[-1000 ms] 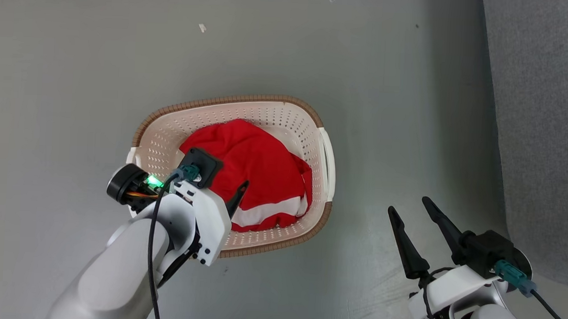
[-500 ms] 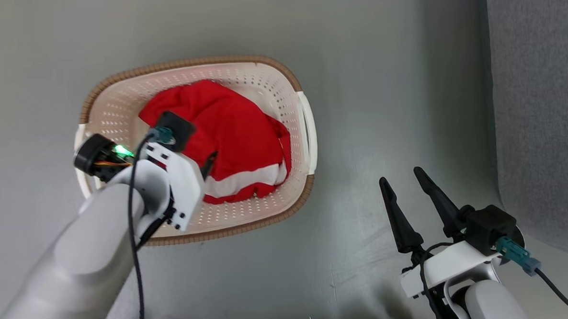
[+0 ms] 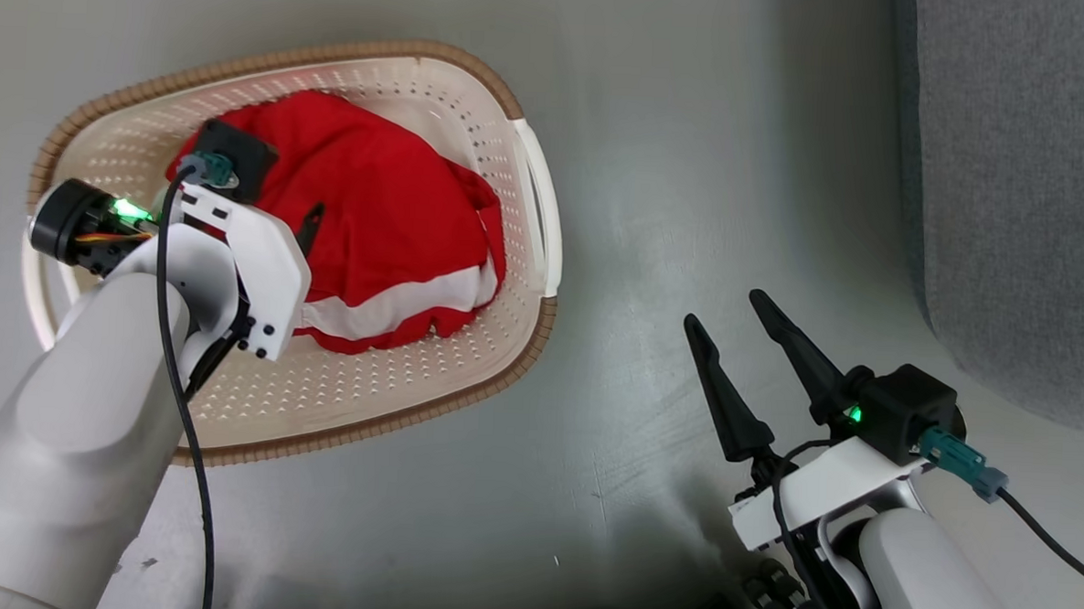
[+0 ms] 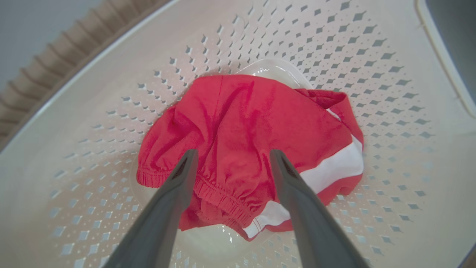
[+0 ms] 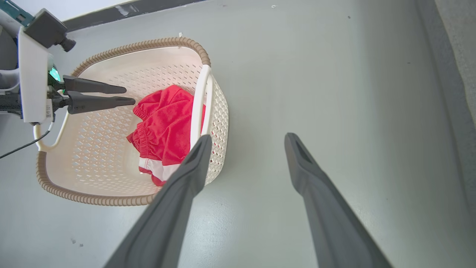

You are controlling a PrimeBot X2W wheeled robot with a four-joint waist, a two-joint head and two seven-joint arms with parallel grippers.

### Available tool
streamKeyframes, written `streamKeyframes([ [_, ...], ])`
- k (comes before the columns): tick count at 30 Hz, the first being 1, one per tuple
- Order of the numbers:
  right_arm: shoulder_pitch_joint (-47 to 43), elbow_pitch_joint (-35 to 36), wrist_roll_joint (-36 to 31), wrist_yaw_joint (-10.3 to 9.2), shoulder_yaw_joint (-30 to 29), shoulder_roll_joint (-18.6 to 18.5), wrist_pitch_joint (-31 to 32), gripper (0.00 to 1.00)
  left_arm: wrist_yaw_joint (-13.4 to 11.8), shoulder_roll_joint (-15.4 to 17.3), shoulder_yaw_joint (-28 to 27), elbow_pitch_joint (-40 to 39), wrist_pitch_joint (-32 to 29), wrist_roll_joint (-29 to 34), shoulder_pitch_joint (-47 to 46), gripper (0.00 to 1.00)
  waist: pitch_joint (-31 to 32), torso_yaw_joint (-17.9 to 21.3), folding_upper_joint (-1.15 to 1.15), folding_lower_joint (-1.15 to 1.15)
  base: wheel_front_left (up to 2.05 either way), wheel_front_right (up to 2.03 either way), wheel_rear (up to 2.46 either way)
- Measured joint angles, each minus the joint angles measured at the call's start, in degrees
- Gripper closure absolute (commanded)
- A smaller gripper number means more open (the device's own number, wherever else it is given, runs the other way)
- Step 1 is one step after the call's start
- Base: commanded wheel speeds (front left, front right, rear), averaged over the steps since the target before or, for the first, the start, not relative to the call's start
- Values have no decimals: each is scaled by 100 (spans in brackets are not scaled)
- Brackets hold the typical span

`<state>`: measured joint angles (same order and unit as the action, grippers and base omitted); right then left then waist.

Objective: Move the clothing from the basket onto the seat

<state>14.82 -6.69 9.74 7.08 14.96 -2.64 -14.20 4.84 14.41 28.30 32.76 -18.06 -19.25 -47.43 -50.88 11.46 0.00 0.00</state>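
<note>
Left gripper hung above the red clothing inside the basket, jaws spread. Right gripper over the floor, jaws spread.

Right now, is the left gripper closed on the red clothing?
No, the left gripper is open, its fingers spread apart over the clothing.

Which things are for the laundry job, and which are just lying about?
For the job: soft red-and-white fabric clothing; cream perforated plastic basket with brown rim; grey woven-fabric seat; left gripper, jaws open over the clothing.
Just there: grey floor; dark strip along the wall; right gripper, idle over the floor.
</note>
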Motion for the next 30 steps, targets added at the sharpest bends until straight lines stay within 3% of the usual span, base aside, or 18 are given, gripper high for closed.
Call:
streamKeyframes([
  [30,572,47,584,0,328,10,0,0,-116,401,-157,636,5,133,-434,0,-834,717,0,0,0,0,0],
])
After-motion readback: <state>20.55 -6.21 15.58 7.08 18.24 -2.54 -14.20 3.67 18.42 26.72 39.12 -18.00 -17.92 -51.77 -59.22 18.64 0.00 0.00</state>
